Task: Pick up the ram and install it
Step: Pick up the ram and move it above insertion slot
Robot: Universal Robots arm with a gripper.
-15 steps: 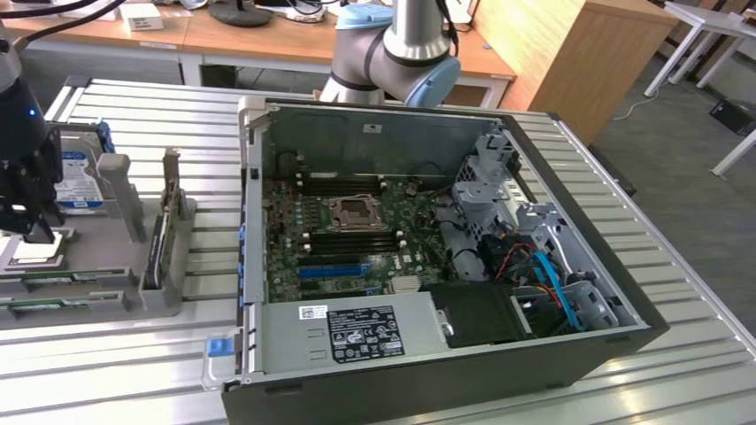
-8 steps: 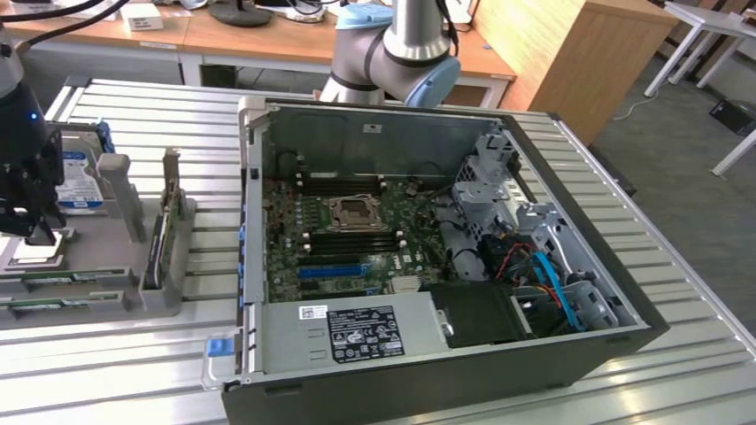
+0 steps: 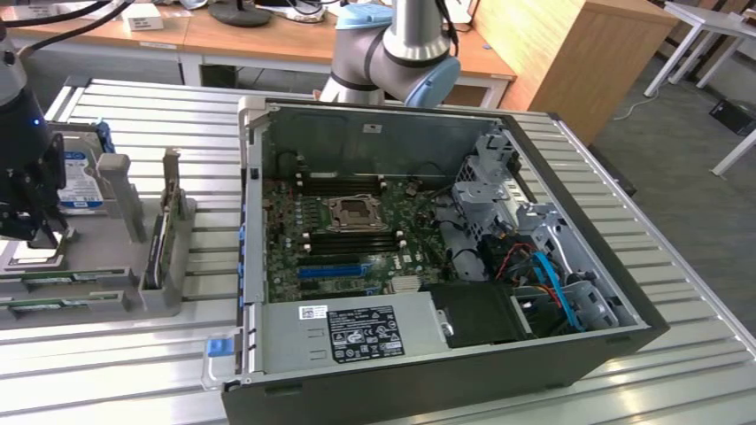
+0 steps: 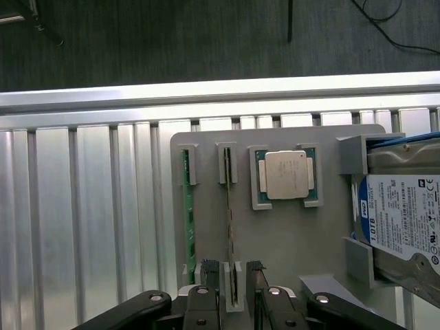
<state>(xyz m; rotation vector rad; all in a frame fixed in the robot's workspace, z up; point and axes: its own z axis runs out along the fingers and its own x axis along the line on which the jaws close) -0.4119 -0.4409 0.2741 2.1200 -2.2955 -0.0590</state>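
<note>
Two ram sticks stand on edge in slots of a grey holder [image 4: 289, 240]. One shows as a green strip [image 4: 187, 206]. The other is a thin edge [image 4: 228, 199] beside the CPU chip [image 4: 287, 175]. My gripper [image 4: 232, 271] is open above the holder, one dark finger [image 4: 208, 269] on each side of the thin stick's end, with a gap to each. In the exterior view the gripper [image 3: 45, 235] hangs over the holder [image 3: 130, 301] at that view's left, where the green sticks [image 3: 59, 282] lie lengthwise.
A blue-labelled hard drive [image 4: 402, 220] stands in the holder beyond the CPU. An upright card with a metal bracket [image 3: 159, 235] rises from the holder's side. The open computer case [image 3: 254, 221] with its motherboard [image 3: 354, 235] fills the slatted table's middle. The arm's base [image 3: 396, 53] stands behind it.
</note>
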